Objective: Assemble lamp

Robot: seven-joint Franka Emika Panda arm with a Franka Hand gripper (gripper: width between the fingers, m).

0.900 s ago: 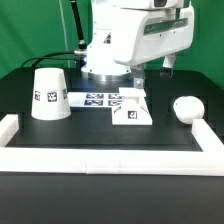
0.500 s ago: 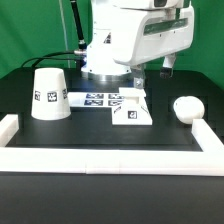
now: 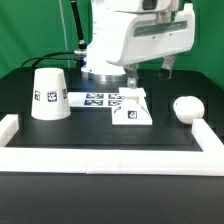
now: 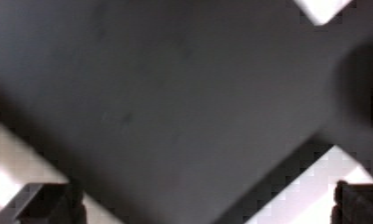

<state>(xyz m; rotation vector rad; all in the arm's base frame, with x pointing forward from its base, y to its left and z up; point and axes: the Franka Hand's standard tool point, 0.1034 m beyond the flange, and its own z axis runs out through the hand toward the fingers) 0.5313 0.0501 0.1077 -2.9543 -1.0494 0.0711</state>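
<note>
Lamp parts on the desk point(image 3: 100, 135), exterior view. The base point(image 3: 131, 108) stands just beside the marker board point(image 3: 95, 99); from it the shade point(image 3: 48, 93), mouth down, lies at 9 o'clock and the bulb point(image 3: 186, 107) at 3 o'clock, each well apart. The arm point(image 3: 125, 40) leaves my gripper fingers visible here; the blurred wrist view suggests fingers point(image 4: 41, 203) spread, holding nothing. I judge the base nearest, roughly 6 o'clock from the arm. Tags point(image 3: 45, 97) show patterns only, no readable writing.

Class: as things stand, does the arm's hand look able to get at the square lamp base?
Probably yes. The hand hangs open above the table, and the base stands uncovered, with only the flat marker board beside it.
</note>
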